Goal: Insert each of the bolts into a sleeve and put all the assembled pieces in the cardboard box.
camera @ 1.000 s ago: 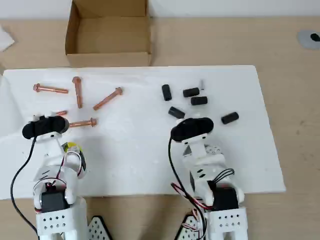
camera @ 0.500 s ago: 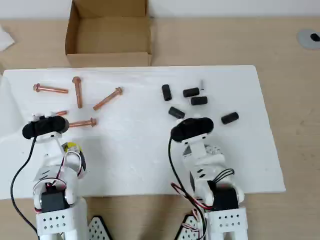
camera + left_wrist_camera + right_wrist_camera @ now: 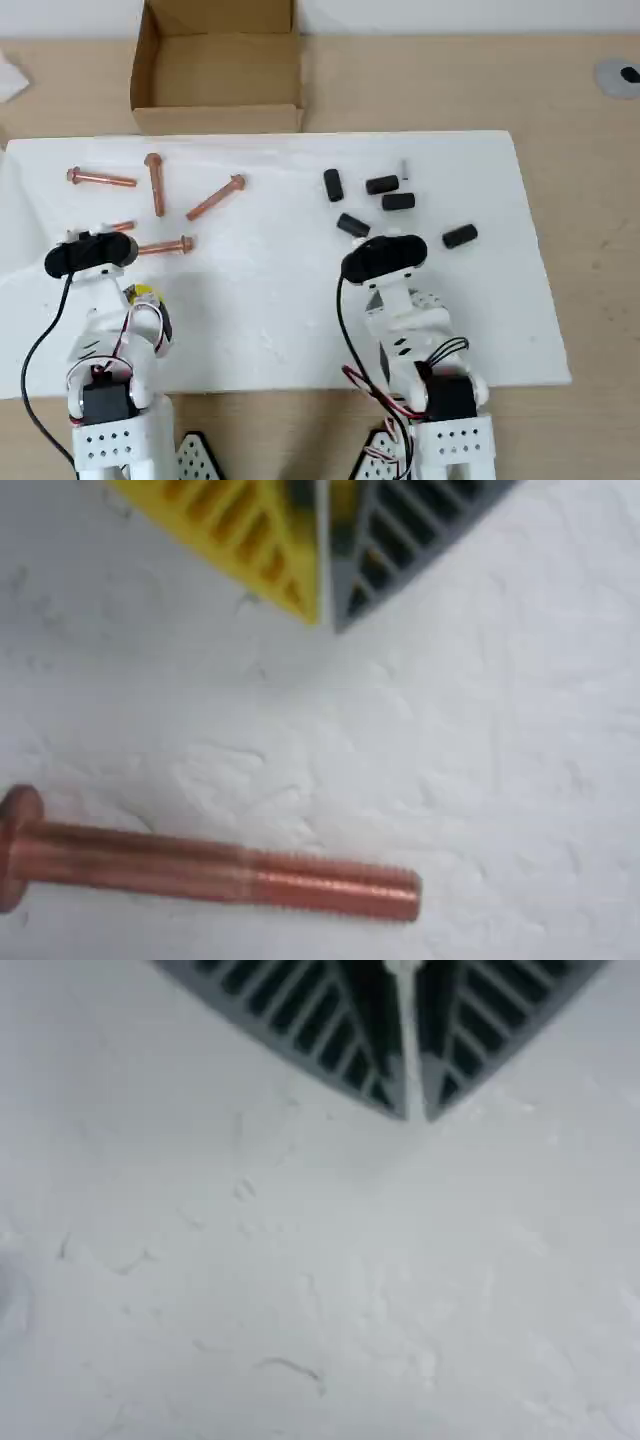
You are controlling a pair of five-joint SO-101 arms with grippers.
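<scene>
Copper bolts (image 3: 215,198) seen from above lie loose toward the left edge of the white foam sheet (image 3: 270,300), black sleeves (image 3: 398,201) right of centre; cardboard box (image 3: 215,118) at the tabletop's far edge. Left wrist: left jaws closed on nothing, one bolt (image 3: 200,865) lying flat near the tips. Right wrist: right jaws closed over bare sheet.

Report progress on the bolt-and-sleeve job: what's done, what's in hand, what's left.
Done: nothing; the cardboard box holds no pieces. In hand: nothing; the left end effector and the right end effector are both shut and empty over the white sheet, the left near a bolt. Left: all five bolts and five sleeves lie loose and apart, so every insertion and boxing remains.
</scene>
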